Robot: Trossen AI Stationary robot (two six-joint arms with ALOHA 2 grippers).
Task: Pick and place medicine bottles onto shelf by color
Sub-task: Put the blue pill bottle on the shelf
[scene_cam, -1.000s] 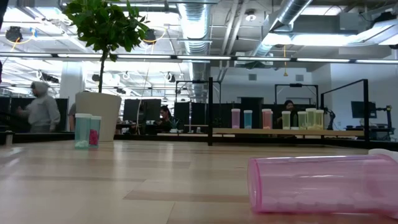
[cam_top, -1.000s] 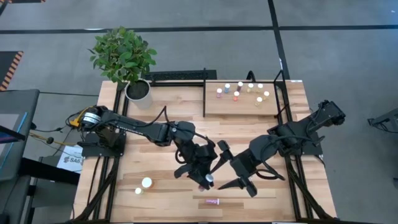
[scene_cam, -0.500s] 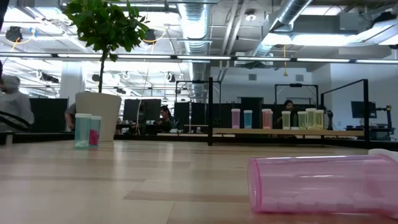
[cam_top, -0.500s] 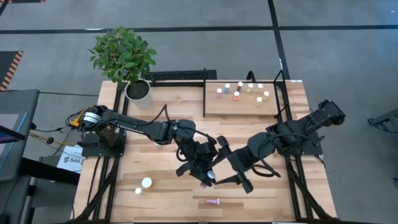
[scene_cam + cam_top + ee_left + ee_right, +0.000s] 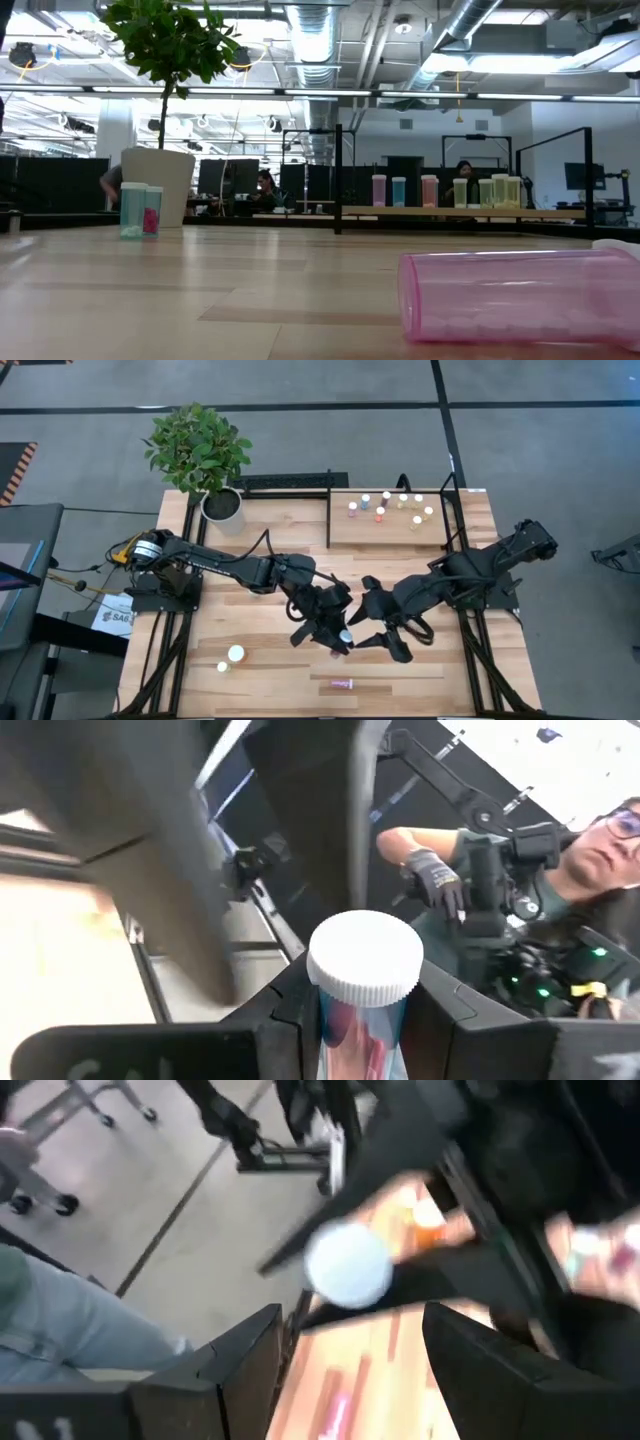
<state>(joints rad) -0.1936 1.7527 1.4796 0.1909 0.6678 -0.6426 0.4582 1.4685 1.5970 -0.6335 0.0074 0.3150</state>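
My left gripper (image 5: pixel 336 640) is over the table's middle, raised, and shut on a small blue medicine bottle (image 5: pixel 362 1020) with a white cap (image 5: pixel 365 958). My right gripper (image 5: pixel 364 628) is open and faces it from the right. The cap (image 5: pixel 347 1267) shows ahead of its spread fingers, apart from them. The shelf (image 5: pixel 392 530) stands at the far right with several bottles upright on it. A pink bottle (image 5: pixel 343 684) lies on its side near the front edge. Two more bottles (image 5: pixel 230 658) stand at the near left. My left gripper pinches the bottle's blue body (image 5: pixel 360 1030) just under the white cap, between its two fingers. The fingers come about level from the table's left. The cap end sticks out past the fingertips, and the bottle is lifted clear of the table.
A potted plant (image 5: pixel 205 455) stands at the far left corner. A dark bar (image 5: pixel 285 483) lies along the far edge beside it. The shelf's black frame posts (image 5: pixel 338 178) rise at the shelf's edges. People sit and stand in the room beyond the table.
My right gripper has rolled about its own axis and edged toward the bottle in my left gripper, staying open. My left gripper has kept its place and its hold, turning slightly.
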